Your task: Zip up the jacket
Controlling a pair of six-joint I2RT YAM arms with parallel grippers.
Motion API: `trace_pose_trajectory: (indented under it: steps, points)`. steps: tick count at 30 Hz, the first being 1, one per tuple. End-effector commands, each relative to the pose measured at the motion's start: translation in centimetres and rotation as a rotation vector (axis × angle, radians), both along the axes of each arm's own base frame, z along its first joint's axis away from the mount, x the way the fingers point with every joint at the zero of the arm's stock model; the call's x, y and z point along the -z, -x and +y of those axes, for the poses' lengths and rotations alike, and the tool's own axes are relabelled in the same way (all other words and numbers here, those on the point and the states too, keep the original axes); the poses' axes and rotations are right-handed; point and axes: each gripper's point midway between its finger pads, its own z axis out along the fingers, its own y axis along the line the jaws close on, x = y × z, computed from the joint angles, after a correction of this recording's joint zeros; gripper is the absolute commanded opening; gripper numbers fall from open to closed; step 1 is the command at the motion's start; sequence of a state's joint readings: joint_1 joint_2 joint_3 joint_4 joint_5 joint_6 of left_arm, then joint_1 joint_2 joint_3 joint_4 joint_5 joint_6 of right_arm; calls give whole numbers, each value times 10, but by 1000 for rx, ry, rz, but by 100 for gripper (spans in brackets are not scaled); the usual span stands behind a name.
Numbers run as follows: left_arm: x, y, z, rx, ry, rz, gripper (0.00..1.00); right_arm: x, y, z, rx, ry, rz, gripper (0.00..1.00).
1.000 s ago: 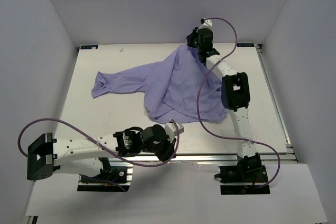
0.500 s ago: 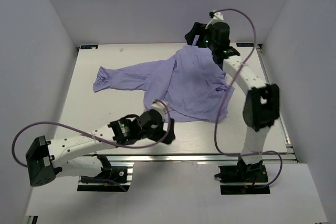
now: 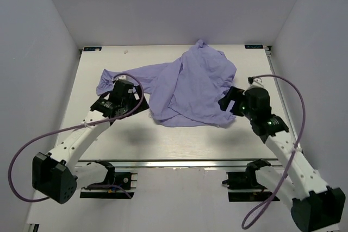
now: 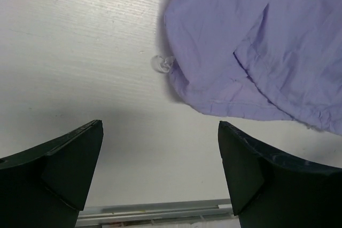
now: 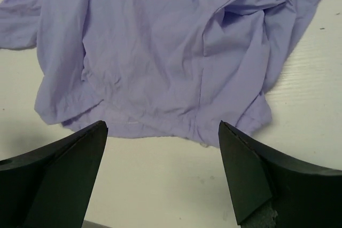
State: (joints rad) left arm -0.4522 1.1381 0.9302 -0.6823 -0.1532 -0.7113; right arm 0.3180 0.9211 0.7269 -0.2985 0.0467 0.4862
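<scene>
Left wrist view shows the left gripper [image 4: 159, 126] with fingers spread wide over bare table [image 4: 80, 52], holding nothing. The jacket [image 4: 251, 41] lies beyond the fingertips, apart from them, and a small clear loop [image 4: 162, 63] sits against its edge. Right wrist view has the right gripper [image 5: 162, 125] spread just as wide and empty, poised at the jacket's near hem. From above, the lavender jacket lies crumpled mid-table between the two grippers, one sleeve stretched toward the left edge and its bunched top reaching the far edge.
</scene>
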Motion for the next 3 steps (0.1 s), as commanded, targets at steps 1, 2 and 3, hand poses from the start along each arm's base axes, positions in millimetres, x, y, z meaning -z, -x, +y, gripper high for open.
trace_pose_trajectory:
  steps: [1, 2, 3]
  points:
    - [-9, 4, 0, 34, 5, 3, 98, -15, 14, -11, 42, -17, -62, 89]
    - [-11, 4, -1, 38, 18, -6, 98, -20, 17, -13, 46, -21, -80, 89]
    - [-12, 4, -3, 45, 30, -17, 98, -17, 21, -16, 56, -11, -63, 90]
